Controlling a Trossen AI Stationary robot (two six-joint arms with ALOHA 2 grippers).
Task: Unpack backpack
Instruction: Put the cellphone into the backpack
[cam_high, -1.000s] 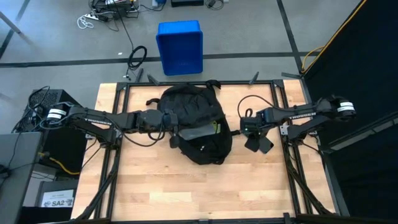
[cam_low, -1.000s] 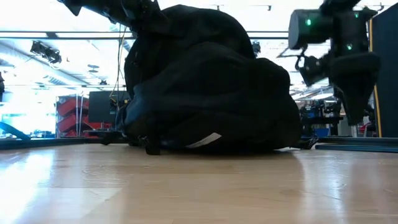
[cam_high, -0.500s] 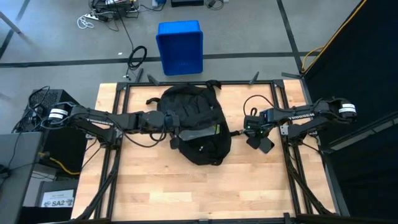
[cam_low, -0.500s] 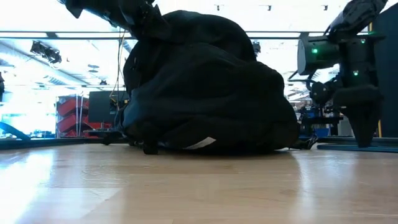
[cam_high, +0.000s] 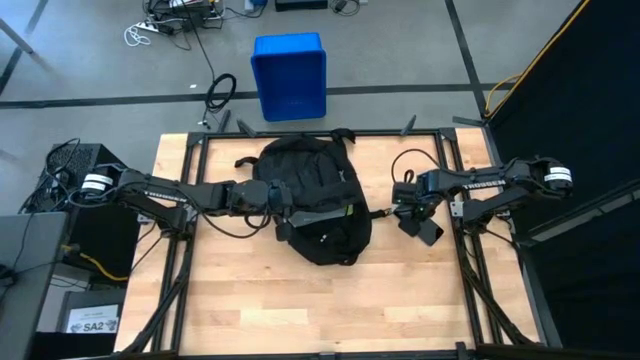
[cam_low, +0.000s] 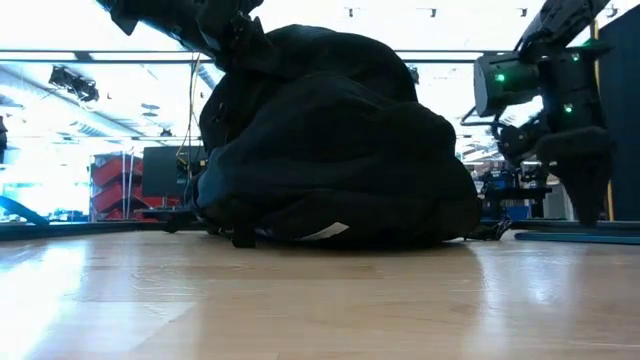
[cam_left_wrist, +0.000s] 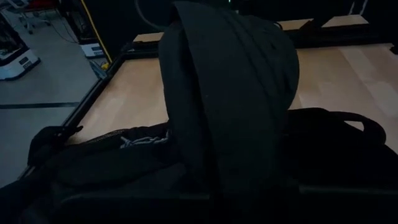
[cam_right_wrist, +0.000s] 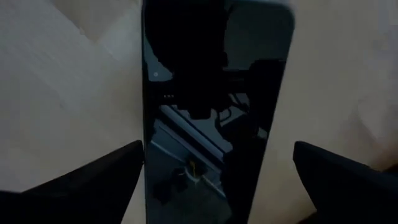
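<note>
Backpack (cam_high: 318, 205) lies mid-counter toward the far edge. The left gripper (cam_high: 283, 212) rests on its left flank, apparently lifting a flap; its jaws are shut. The right gripper (cam_high: 420, 226) hovers open off its right side, fingers spread above a dark glossy slab (cam_right_wrist: 214, 112), whether just unpacked or about to be picked up unclear.

Both arms dark w/ white lettering, black cables, green LEDs.

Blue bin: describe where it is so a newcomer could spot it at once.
Start at the wooden table and its black backpack. Look past the far edge: the bin stands on the grey floor. It is the only bright blue, rigid, rectangular thing in sight.
</note>
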